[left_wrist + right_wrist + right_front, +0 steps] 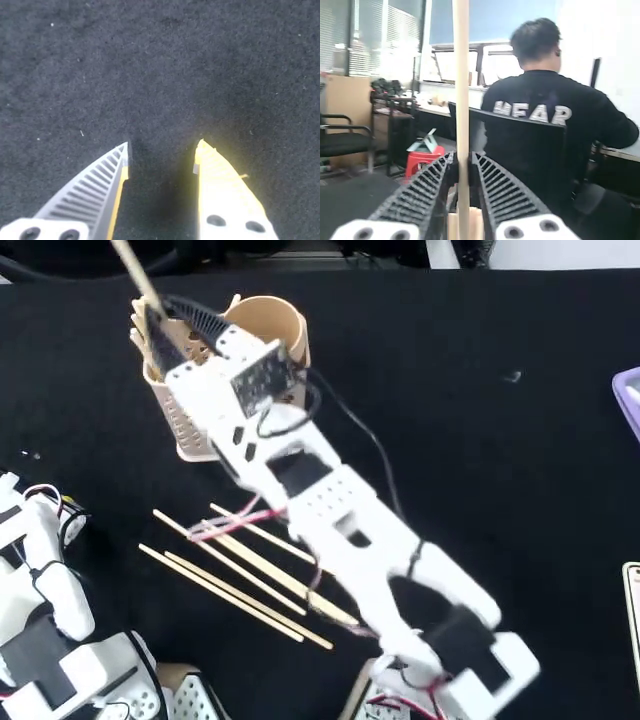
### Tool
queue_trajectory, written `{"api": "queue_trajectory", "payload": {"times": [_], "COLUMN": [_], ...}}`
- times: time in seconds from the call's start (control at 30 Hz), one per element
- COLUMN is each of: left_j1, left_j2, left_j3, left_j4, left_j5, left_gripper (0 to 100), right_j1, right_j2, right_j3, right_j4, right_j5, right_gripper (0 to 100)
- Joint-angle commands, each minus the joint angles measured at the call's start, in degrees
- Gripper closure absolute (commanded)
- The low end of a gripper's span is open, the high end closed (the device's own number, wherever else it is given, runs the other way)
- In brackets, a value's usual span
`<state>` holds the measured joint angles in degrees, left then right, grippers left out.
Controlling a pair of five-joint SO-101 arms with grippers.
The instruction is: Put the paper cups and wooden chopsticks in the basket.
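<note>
Showing the right gripper point(462, 162) with its jaws clamping a pale, slender wooden chopstick point(462, 75), which is standing straight up from between them. In the high view this arm is stretching diagonally across the black cloth worktop point(480, 420), with its wrist tipping back above the cream slotted plastic basket point(185, 435), where a tan paper cup point(275, 325) is sitting inside. Several loose wooden chopsticks point(230, 593) are lying flat on the worktop, partly under the forearm. The left gripper point(161, 150) is hanging close over bare worktop, jaws apart and holding nothing. Each stick is probably handling as light, stiff and smooth, so it may be pivoting in a narrow pinch; taking hold across the shaft near mid-length is looking safest. A brown shape point(178, 675) at the near edge may be another cup, though the view is not settling it.
</note>
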<state>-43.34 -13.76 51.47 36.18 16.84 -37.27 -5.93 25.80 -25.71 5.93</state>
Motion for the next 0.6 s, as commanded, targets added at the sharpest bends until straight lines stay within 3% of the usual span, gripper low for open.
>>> {"api": "queue_trajectory", "payload": {"times": [0.0, 0.57], "left_j1": [1.4, 2.1], "left_j2": [-0.8, -0.8], "left_j3": [-1.4, -1.1], "left_j4": [0.3, 0.3], "left_j5": [0.1, 0.1], "left_gripper": [78, 78], "right_j1": [1.4, 1.4], "right_j2": [2.5, 14.3], "right_j3": [-4.9, -5.8], "right_j4": [-1.4, -4.7], "right_j5": [-0.4, -3.0], "right_gripper": [98.8, 98.7]}}
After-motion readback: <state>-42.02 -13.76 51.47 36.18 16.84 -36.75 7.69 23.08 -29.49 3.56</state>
